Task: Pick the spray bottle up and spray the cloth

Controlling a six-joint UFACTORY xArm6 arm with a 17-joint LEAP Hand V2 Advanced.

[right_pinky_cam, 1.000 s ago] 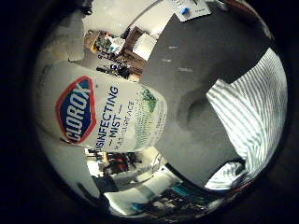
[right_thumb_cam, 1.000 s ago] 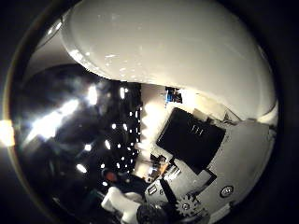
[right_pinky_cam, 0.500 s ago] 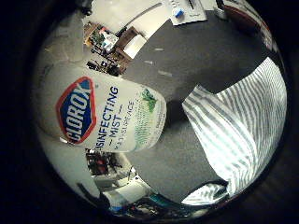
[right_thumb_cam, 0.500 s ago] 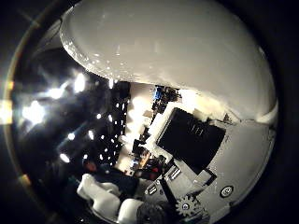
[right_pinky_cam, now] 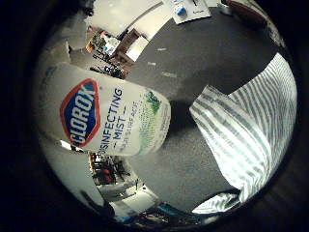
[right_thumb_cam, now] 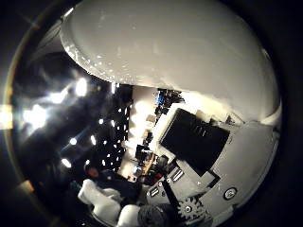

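A white spray bottle (right_pinky_cam: pixel 106 111) with a red and blue label fills much of the little finger side palm view, close against the palm. Its white body (right_thumb_cam: pixel 170 57) also fills the upper part of the thumb side palm view. My right hand (right_thumb_cam: pixel 204 156) shows there as black and white geared parts curled up against the bottle, so it is shut on it. A white and grey striped cloth (right_pinky_cam: pixel 253 126) lies rumpled on the dark grey table (right_pinky_cam: pixel 183 63), away from the bottle.
A white sheet with a blue thing (right_pinky_cam: pixel 188 10) lies at the table's far edge. Boxes and room clutter (right_pinky_cam: pixel 116 43) stand beyond the table. Bright lamps (right_thumb_cam: pixel 43 113) shine in a dark part of the room.
The whole picture has shifted, so the camera moved: the striped cloth now takes up more of the little finger side view. The bottle stays fixed against the palm.
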